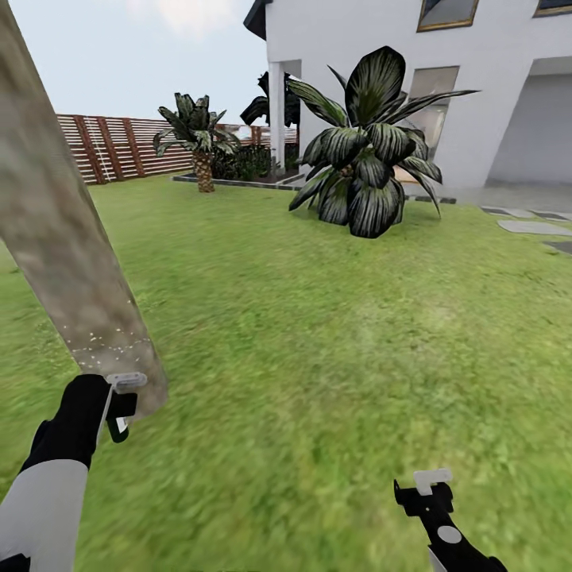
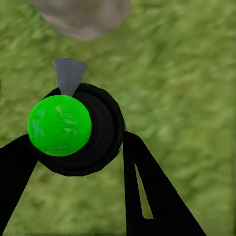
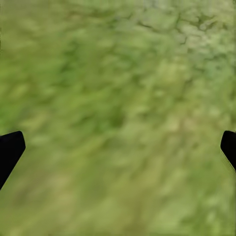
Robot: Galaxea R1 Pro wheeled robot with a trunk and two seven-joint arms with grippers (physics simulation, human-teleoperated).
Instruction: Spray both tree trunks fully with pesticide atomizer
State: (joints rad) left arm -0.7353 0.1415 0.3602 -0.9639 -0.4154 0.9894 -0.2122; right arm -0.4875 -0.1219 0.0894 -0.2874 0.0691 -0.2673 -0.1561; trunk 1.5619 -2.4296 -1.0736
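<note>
My left claw (image 2: 73, 147) grips the black, green-capped atomizer (image 2: 78, 130) beside the leaning mottled grey-brown, speckled trunk (image 1: 59, 230).

A white house (image 1: 477, 87) stands at the far side, with a white pillar (image 1: 276, 119) at its corner and windows (image 1: 447, 12) high on the wall. In front of it grows a big bush (image 1: 365, 151) with dark striped leaves. A short palm (image 1: 200, 139) stands further left. The sky (image 1: 135, 56) is pale.
</note>
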